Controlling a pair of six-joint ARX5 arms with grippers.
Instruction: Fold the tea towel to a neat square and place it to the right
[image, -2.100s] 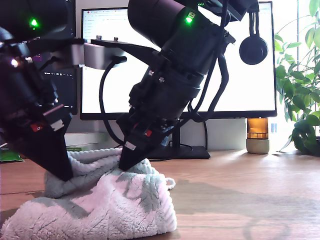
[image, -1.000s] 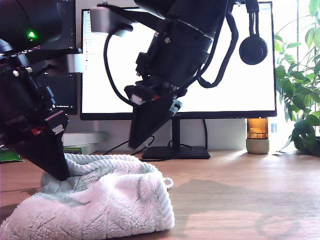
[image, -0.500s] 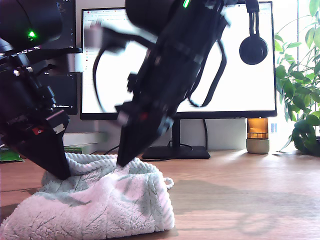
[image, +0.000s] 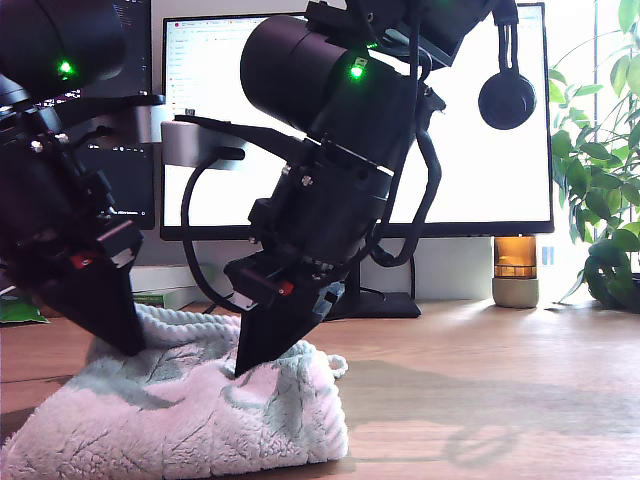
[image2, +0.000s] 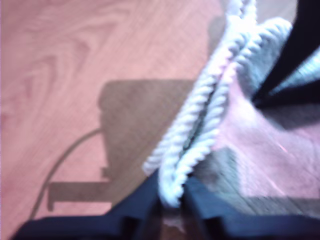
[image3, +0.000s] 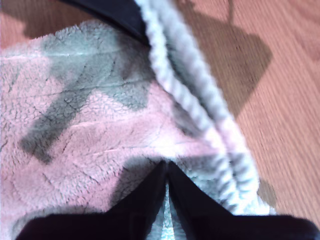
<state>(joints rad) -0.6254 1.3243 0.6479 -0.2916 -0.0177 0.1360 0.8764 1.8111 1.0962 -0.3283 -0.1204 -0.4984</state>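
Both grippers pinching the tea towel (image: 200, 415)

My first gripper (image2: 172, 200) clamps its 2 corded hems; my second gripper (image3: 167, 187) grips plush pile.

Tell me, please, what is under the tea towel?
The tea towel lies on the wooden desk, which shows bare beside it. Whether anything else is beneath is hidden by the cloth. My first gripper holds its corded hem; my second gripper presses into the pile.
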